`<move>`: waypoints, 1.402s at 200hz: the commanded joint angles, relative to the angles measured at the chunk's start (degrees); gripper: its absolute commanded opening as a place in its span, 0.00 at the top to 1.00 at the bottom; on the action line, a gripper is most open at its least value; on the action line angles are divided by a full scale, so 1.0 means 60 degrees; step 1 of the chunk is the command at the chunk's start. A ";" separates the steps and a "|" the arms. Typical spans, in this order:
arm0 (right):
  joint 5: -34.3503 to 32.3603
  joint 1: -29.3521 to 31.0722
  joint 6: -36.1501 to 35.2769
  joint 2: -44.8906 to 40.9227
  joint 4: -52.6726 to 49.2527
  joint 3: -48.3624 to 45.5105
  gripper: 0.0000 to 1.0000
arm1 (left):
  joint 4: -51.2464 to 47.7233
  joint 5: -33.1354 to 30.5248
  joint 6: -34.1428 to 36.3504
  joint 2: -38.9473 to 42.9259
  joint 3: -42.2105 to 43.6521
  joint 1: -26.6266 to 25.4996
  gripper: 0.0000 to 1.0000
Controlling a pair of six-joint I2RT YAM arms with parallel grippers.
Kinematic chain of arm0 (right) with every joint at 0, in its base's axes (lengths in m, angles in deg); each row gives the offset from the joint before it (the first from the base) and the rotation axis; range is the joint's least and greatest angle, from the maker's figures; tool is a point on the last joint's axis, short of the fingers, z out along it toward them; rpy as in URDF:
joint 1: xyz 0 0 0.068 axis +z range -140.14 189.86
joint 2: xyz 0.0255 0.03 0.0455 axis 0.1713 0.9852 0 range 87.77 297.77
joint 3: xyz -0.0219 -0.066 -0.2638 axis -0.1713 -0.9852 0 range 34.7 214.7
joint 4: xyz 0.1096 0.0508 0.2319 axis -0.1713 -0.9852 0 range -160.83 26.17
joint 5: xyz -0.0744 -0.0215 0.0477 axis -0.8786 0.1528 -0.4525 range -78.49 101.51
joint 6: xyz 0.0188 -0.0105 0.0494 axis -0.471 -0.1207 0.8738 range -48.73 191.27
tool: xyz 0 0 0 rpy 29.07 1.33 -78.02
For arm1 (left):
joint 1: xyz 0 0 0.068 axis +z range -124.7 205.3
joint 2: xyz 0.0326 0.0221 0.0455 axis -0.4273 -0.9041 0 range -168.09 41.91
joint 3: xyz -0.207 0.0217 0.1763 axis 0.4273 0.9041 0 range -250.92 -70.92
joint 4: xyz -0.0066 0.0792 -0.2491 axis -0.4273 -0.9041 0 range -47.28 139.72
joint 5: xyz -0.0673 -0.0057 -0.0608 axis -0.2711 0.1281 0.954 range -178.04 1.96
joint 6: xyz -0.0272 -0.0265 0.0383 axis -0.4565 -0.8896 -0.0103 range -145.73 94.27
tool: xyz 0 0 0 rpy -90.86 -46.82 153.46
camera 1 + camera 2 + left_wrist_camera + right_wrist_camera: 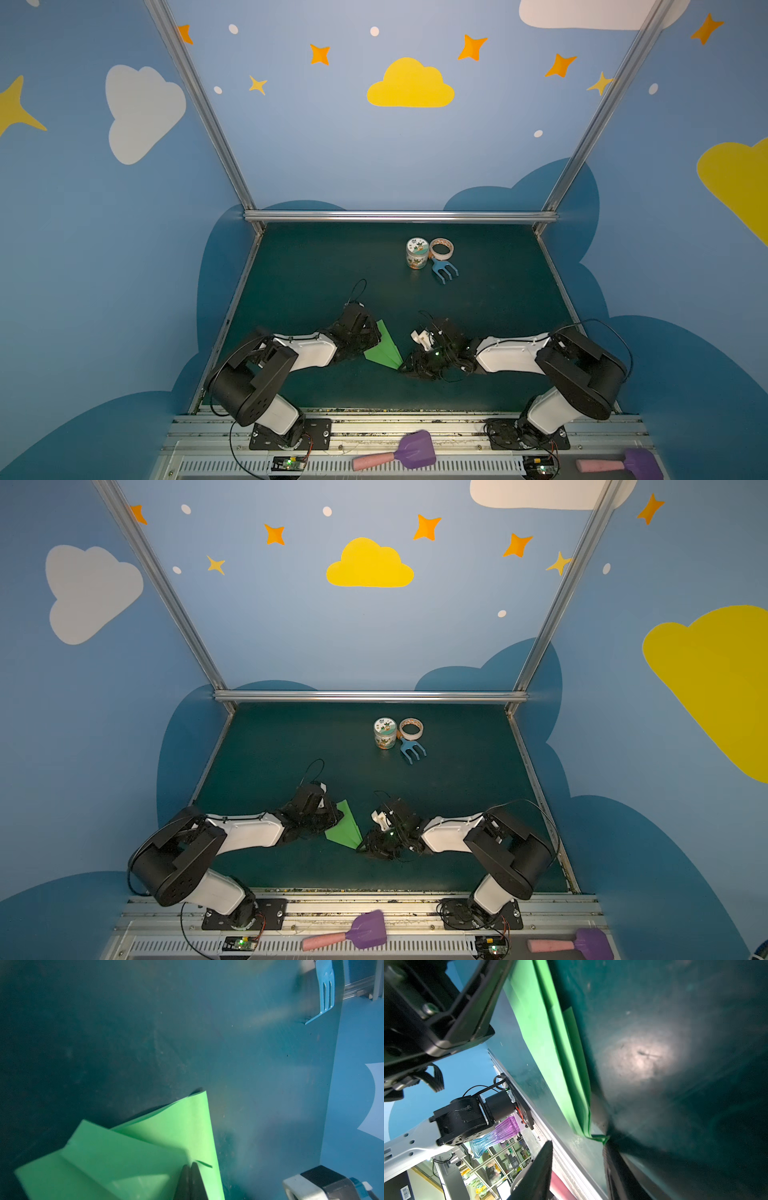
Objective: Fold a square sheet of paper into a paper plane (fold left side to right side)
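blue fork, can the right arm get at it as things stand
Probably yes: bare mat lies between the right gripper and the blue fork; only the jar and tape roll crowd its handle.

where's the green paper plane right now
In both top views the paper plane lies on the table near its front middle, between the left gripper and the right gripper, well nearer the arms' bases than the jar.
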 commanded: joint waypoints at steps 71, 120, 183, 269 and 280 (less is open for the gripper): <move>-0.1035 -0.0565 -0.1832 0.0745 -0.0853 0.0254 0.56 | -0.1280 -0.0533 0.0091 -0.0537 0.0306 0.0006 0.96; -0.0622 -0.0760 -0.2222 0.1220 -0.0636 0.0561 0.60 | -0.1339 -0.0548 0.0116 -0.0559 0.0244 -0.0003 0.96; 0.0236 -0.0709 -0.1713 0.1526 0.0407 0.0352 0.69 | -0.1370 -0.0533 0.0102 -0.0537 0.0215 -0.0001 0.96; 0.0358 -0.0704 -0.1154 0.2334 0.1114 0.0851 0.89 | -0.1364 -0.0547 0.0043 -0.0364 0.0361 0.0007 0.96; 0.0338 -0.0704 -0.1141 0.2338 0.1065 0.1012 0.93 | -0.1383 -0.0555 0.0043 -0.0322 0.0375 -0.0002 0.96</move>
